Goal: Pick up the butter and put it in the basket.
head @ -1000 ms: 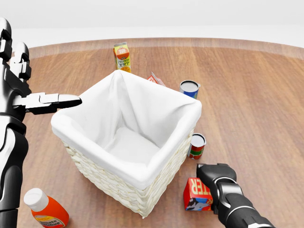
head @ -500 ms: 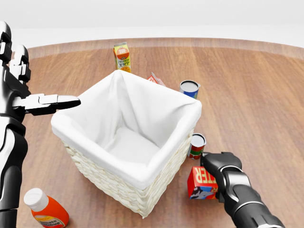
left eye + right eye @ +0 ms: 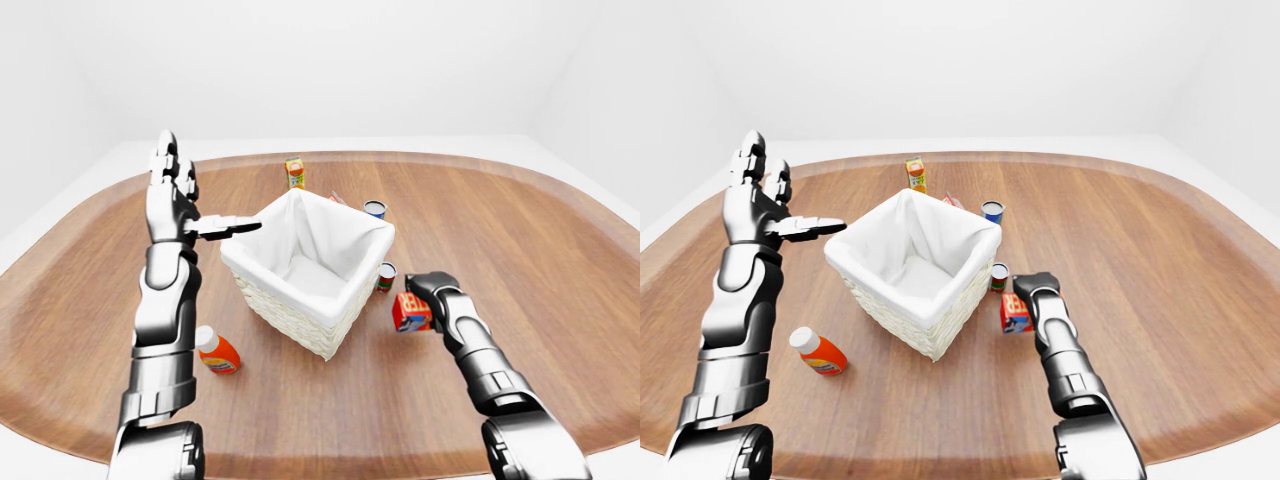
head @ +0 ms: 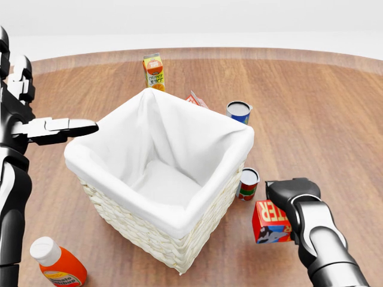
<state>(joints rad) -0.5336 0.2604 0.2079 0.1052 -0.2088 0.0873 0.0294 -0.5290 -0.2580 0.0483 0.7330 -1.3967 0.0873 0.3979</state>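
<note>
The butter (image 4: 270, 221) is a red box with white letters, tilted, at the lower right of the head view, right of the basket. My right hand (image 4: 287, 203) is shut on its right side and holds it a little off the wooden table. The basket (image 4: 134, 230) is white wicker with a white cloth lining and stands in the middle, empty inside. My left hand (image 4: 60, 127) is open and empty, raised at the left with fingers pointing toward the basket's left rim.
A red and green can (image 4: 248, 183) stands between the butter and the basket. A blue can (image 4: 239, 110), a small red packet (image 4: 196, 99) and an orange juice carton (image 4: 154, 72) lie above the basket. A ketchup bottle (image 4: 60, 266) lies at the lower left.
My right hand has carried the butter to the right and upward in the head view, and the box has tilted. My left hand has drifted slightly left.
</note>
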